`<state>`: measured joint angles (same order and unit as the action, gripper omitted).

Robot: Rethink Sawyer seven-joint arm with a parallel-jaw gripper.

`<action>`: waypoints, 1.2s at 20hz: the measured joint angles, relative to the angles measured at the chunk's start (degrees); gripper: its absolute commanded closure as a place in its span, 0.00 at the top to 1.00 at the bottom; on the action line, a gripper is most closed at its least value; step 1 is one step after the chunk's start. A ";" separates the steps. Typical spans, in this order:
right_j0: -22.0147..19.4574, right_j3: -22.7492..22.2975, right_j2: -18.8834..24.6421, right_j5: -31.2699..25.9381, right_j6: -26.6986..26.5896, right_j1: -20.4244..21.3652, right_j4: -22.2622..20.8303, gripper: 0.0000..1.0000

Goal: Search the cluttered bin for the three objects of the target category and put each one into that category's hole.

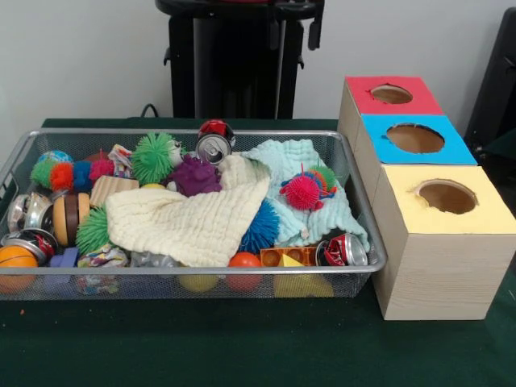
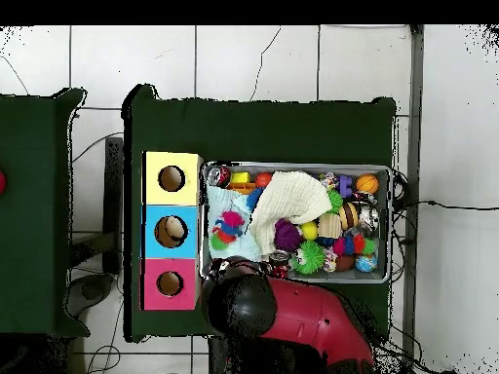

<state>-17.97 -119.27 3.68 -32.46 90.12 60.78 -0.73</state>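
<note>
Nothing of the gripper could be made out in either view, so whether it was released or clenched cannot be told. Overhead, only the red and black arm (image 2: 292,317) showed. Its black rounded end sat over the bin's (image 1: 193,270) rim at the corner nearest the red box (image 1: 391,95).

The wire bin lay on the green table (image 1: 242,347), with a strip of bare cloth along its front side. Three boxes stood in a row just beside one short end: the red box, the blue box (image 1: 415,139) and the yellow box (image 1: 447,197), each with a round hole on top. The yellow box all but touched the bin's rim.

Inside, there was little free room. A cream cloth (image 1: 189,222) was spread over the middle, and a pale blue-green cloth (image 1: 298,161) lay beside it toward the boxes. A pink spiky ball (image 1: 302,192) rested on the blue-green cloth. A green fuzzy ball (image 1: 153,157) and a purple fuzzy ball (image 1: 193,176) sat against the far rim, and a blue fuzzy ball (image 1: 262,230) was tucked at the cream cloth's edge.

Nothing marked which category was the target. Crushed cans were scattered apart. One can (image 1: 214,145) leaned on the far rim and, overhead, was just beside the arm's black end. A second can (image 1: 343,250) lay in the front corner next to the yellow box, across the bin's width from that end. More crushed metal (image 1: 24,242) sat at the opposite short end, near an orange ball (image 1: 14,262), well apart from the arm's black end.
</note>
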 measured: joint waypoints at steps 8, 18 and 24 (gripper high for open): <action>-4.27 6.80 3.33 -0.01 0.00 -4.82 -3.66 1.00; -6.54 17.54 6.13 -0.45 0.00 -12.16 -7.98 1.00; -7.93 21.67 7.50 -0.47 0.00 -14.63 -8.28 1.00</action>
<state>-25.91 -97.60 11.18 -32.93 90.12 46.15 -9.01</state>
